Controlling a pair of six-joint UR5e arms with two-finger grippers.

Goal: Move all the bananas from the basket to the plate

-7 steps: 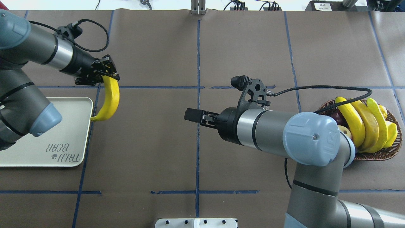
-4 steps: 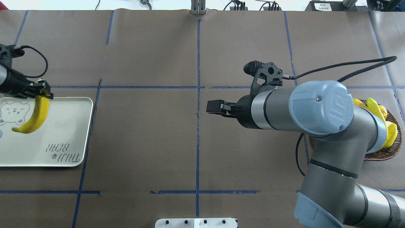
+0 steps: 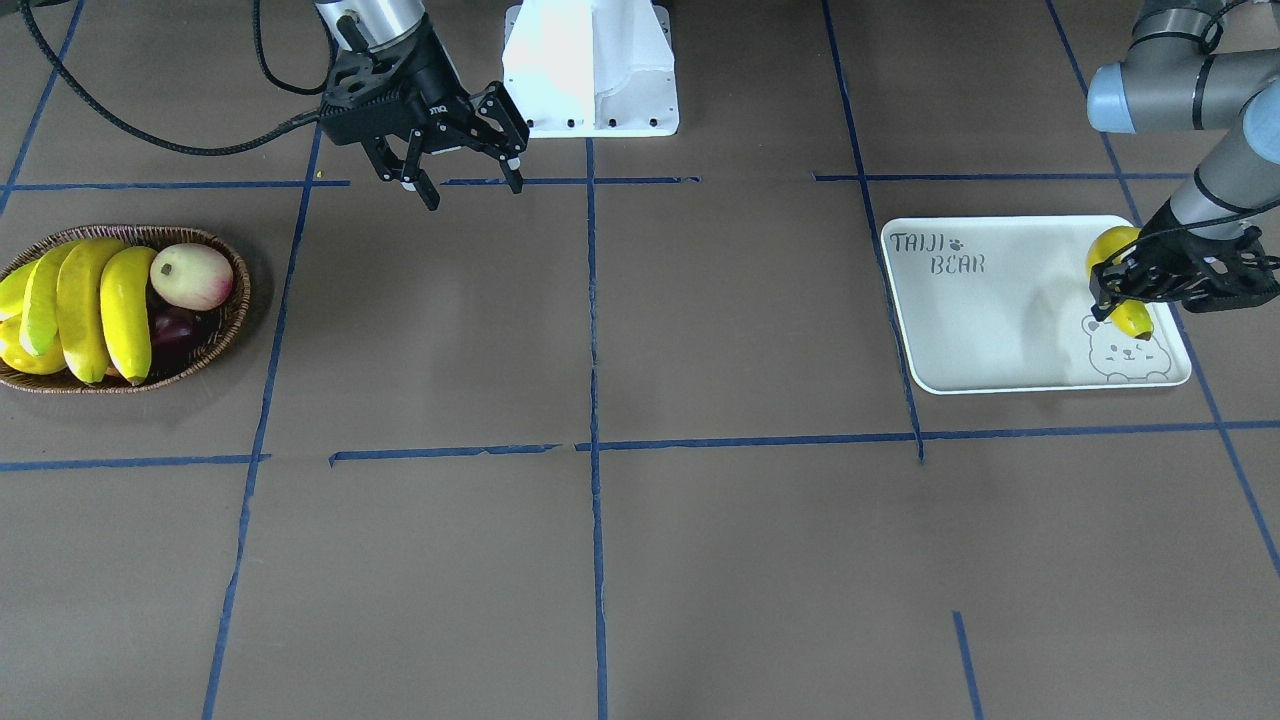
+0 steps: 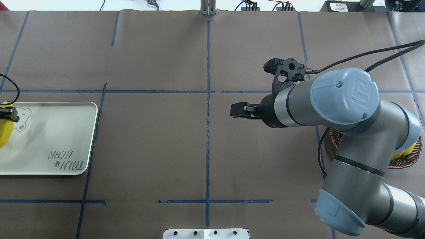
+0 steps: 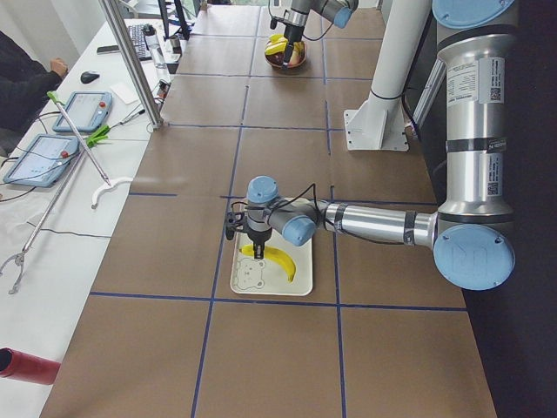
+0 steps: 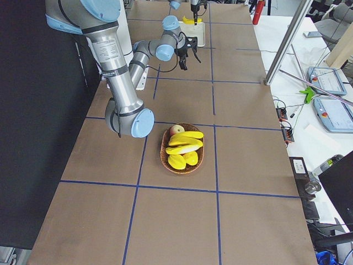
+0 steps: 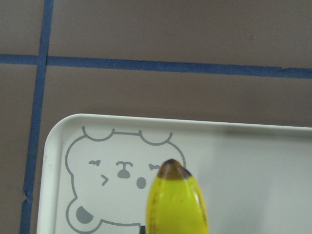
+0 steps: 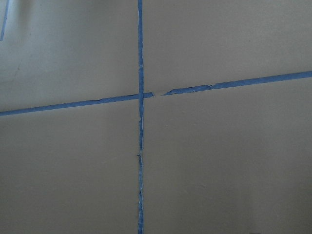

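My left gripper [image 3: 1150,285] is shut on a yellow banana [image 3: 1132,318] and holds it low over the plate [image 3: 1000,320], at the end with the bear drawing. The left wrist view shows the banana's dark tip [image 7: 171,170] above the plate [image 7: 253,165]. At the overhead view's left edge only a bit of this banana [image 4: 3,132] shows. More bananas [image 3: 125,300] lie side by side in the wicker basket [image 3: 228,318]. My right gripper [image 3: 473,192] hangs open and empty over bare table, far from the basket.
A red-yellow round fruit [image 3: 190,275] and a dark purple one [image 3: 175,325] share the basket. In the overhead view my right arm [image 4: 345,99] covers most of the basket [image 4: 408,159]. A white mount [image 3: 590,70] stands at the robot's base.
My left gripper has carried the banana leftward from beside the plate to over its bear-drawing end. The right arm has drawn back to the right and now hides the basket in the overhead view.
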